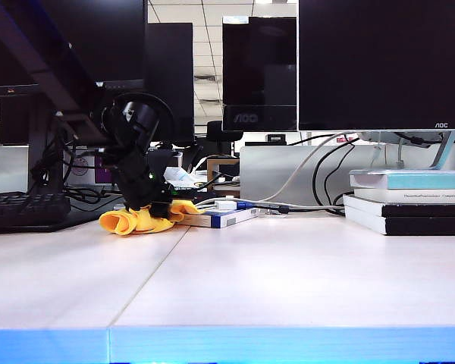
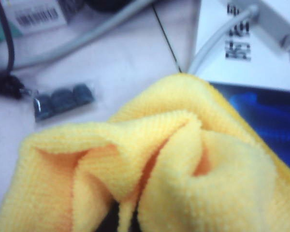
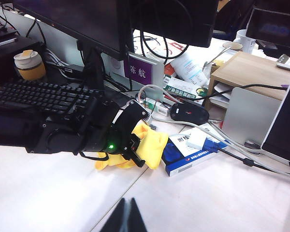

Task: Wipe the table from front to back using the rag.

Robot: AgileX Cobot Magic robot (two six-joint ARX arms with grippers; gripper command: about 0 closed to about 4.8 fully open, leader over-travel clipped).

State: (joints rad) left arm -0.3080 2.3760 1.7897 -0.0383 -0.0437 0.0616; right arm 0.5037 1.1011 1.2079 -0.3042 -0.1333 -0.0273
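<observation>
Left gripper (image 1: 153, 206) jaws clamped on bunched rag (image 1: 136, 221) at worktop (image 1: 288, 273) back, left of frame centre; right gripper (image 3: 127, 218) jaws together, idle nearer front, well apart.

rag (image 2: 183, 169) filled most of the frame, bunched w/ orange-tinted folds, lying on the table (image 2: 125, 72). small bag of dark pieces (image 2: 63, 100) lay near it. blue-and-white box (image 2: 261, 87) touched rag's far edge. grey cables (image 2: 101, 34) ran beyond.
</observation>
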